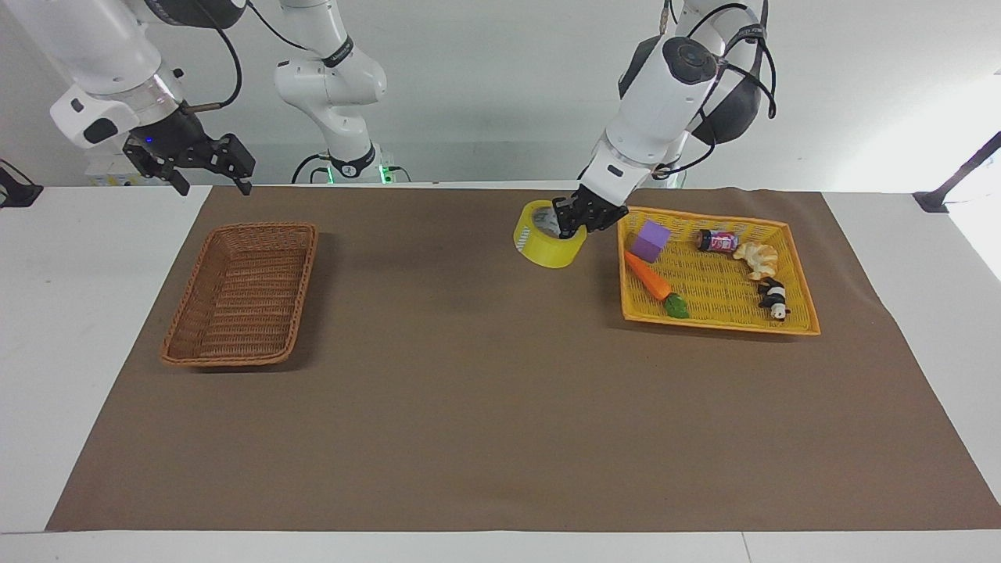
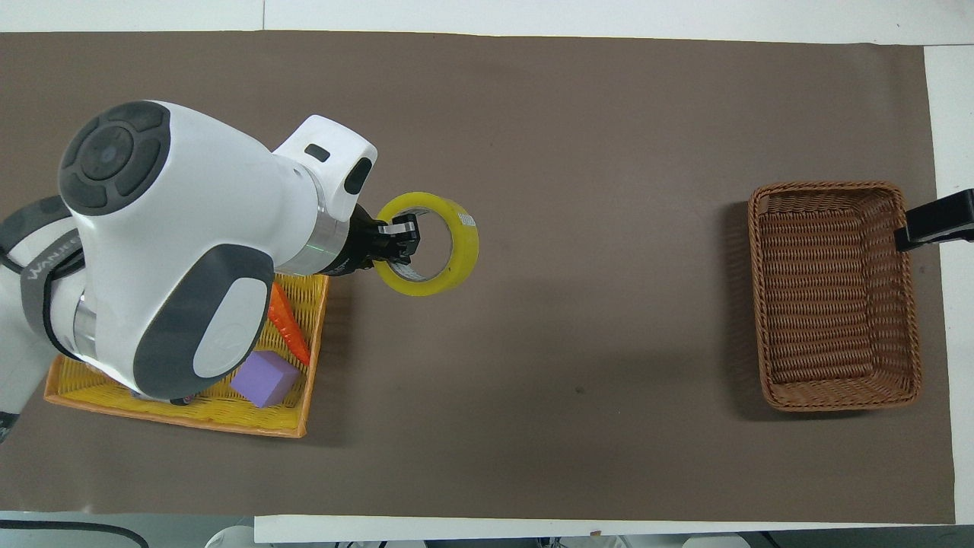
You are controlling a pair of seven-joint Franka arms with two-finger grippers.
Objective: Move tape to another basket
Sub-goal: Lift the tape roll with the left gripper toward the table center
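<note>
A: Starting close to the robots. Doing what there?

B: Waiting, for the right gripper. Hanging up by the table's edge at the right arm's end, with fingers spread apart and holding nothing.

A: And the left gripper?

B: Pinching the tape. Squeezing the yellow ring's wall, with one finger inside the hole and one outside. Hanging with it in the air over the brown mat, just beside the yellow tray.

A: Leaving anything in that tray?

B: Leaving a purple block, a toy carrot and some small toys.

A: Looking farther out now?

B: Seeing the basket, brown and woven, sitting toward the right arm's end with nothing showing inside. Sitting well apart from the tape.

A: Working on which step, then?

B: Carrying, most likely. Done with picking up, not yet dropping off.

A: Needing what next?

B: Moving the tape across the mat toward the basket, keeping it high enough to clear the rim. Maybe passing it to the right gripper, with the basket so far off. Then lowering it inside and letting go.
</note>
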